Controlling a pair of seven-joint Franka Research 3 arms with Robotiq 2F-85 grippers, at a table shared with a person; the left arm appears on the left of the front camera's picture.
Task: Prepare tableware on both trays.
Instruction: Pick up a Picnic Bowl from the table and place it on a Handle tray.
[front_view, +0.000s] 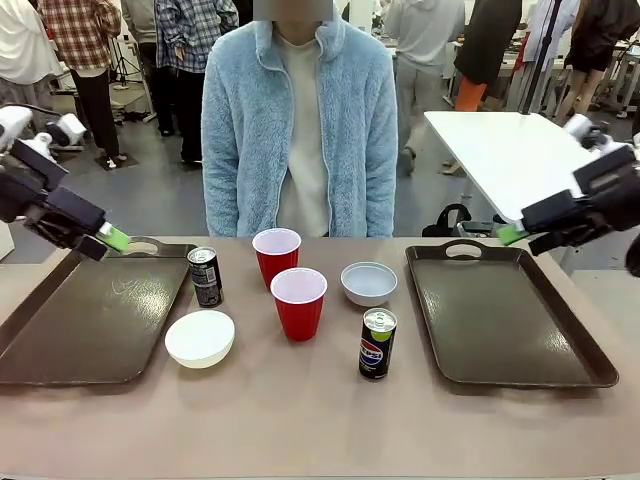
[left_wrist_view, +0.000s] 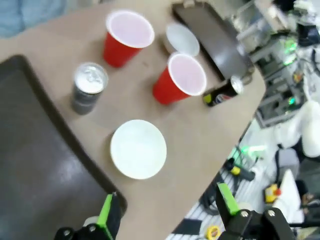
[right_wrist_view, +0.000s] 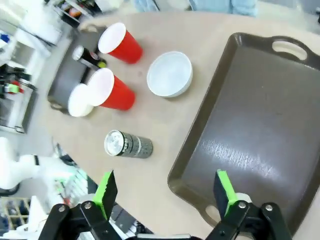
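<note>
With the left gripper (front_view: 113, 238) and right gripper (front_view: 512, 235) both spread and empty, the left should descend over the white bowl (front_view: 200, 337) just right of the left tray (front_view: 70, 330), pinch its rim and lift it clear of the tray's raised edge.

Table (front_view: 300, 420) bears two trays (front_view: 90, 320), cups (front_view: 298, 303), bowls (front_view: 369, 283) (one white) and cans (front_view: 377, 344).

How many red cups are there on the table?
2. The far red cup stands mid-table, nearer the person; the near red cup stands just in front of it. None looks hidden.
</note>
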